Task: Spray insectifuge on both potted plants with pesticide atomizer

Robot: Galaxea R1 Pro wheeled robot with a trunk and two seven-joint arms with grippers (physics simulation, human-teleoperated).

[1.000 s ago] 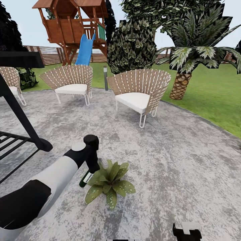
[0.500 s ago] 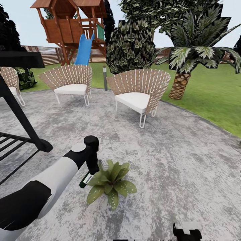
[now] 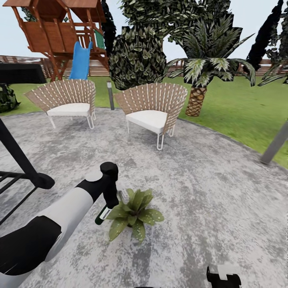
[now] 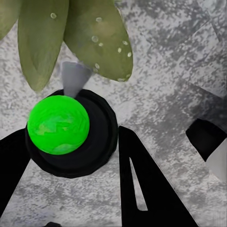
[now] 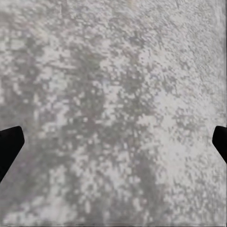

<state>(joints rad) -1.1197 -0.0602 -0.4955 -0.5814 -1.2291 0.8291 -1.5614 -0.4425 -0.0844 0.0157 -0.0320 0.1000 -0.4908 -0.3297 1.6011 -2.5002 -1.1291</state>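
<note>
Pesticide atomizer point(image 3: 103, 214) is held tight in the left gripper point(image 3: 107, 211), just at 9 o'clock of the potted plant point(image 3: 134, 213) on the grey paving point(image 3: 208, 208), so spraying looks under way; next, aim over every leaf.

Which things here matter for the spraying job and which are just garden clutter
Job:
- left gripper, shut on the pesticide atomizer
- potted plant, leaves speckled with droplets

Clutter:
- two wicker chairs
- playhouse slide
- palm
- lamp post
</note>
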